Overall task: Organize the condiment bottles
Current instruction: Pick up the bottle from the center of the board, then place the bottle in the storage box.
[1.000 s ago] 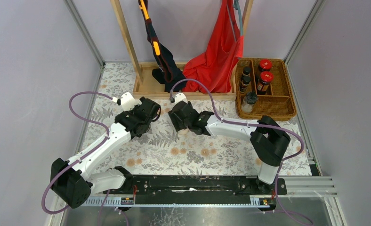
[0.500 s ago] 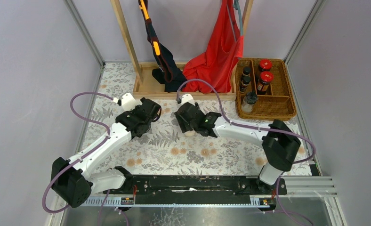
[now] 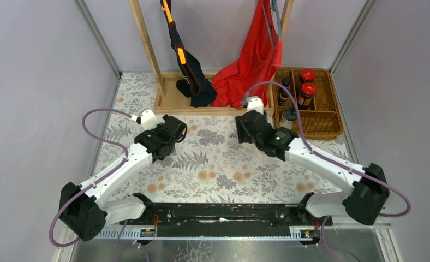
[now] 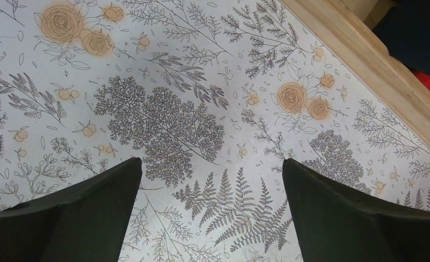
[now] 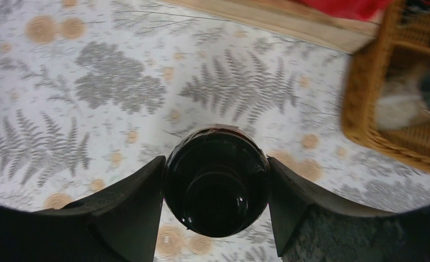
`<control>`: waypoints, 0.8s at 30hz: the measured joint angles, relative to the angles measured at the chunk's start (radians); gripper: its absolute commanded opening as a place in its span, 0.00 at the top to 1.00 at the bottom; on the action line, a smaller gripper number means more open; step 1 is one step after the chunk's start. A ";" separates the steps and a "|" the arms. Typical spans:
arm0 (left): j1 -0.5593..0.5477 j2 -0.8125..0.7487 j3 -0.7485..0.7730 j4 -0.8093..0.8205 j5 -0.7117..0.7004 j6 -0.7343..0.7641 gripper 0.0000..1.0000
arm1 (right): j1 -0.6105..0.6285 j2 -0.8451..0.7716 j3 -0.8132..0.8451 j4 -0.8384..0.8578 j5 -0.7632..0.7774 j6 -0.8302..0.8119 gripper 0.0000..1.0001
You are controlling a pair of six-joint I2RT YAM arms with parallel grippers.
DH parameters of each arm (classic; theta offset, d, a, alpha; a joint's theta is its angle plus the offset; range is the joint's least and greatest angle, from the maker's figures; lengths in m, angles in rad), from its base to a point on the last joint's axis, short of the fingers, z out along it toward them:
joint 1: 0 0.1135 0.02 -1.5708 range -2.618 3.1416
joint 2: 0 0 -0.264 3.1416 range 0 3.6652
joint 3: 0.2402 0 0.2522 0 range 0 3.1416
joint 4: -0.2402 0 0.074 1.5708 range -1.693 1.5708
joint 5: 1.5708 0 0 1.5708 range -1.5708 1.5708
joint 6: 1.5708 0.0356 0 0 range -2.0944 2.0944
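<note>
One bottle (image 5: 217, 185) in right pincer (image 5: 215, 166), wicker basket (image 5: 360, 101) near

No legible text, no labels — nothing readable

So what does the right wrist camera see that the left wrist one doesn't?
Only right wrist: a bottle with a dark cap, clamped in the right end effector, and the basket close by. Only left wrist: the left end effector open, holding nothing. Both: the floral cloth and the wooden rack base.
</note>
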 measured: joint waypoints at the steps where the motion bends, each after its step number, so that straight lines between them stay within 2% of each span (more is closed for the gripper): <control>1: 0.000 0.000 -0.001 0.001 0.000 0.000 0.00 | -0.027 -0.018 -0.009 -0.010 0.004 0.001 1.00; 8: 0.000 0.000 -0.003 0.013 0.016 0.000 0.00 | -0.178 -0.172 -0.079 -0.086 0.033 0.006 1.00; 24: 0.000 -0.014 -0.010 0.023 0.026 0.000 0.00 | -0.500 -0.283 -0.095 -0.192 0.017 0.013 1.00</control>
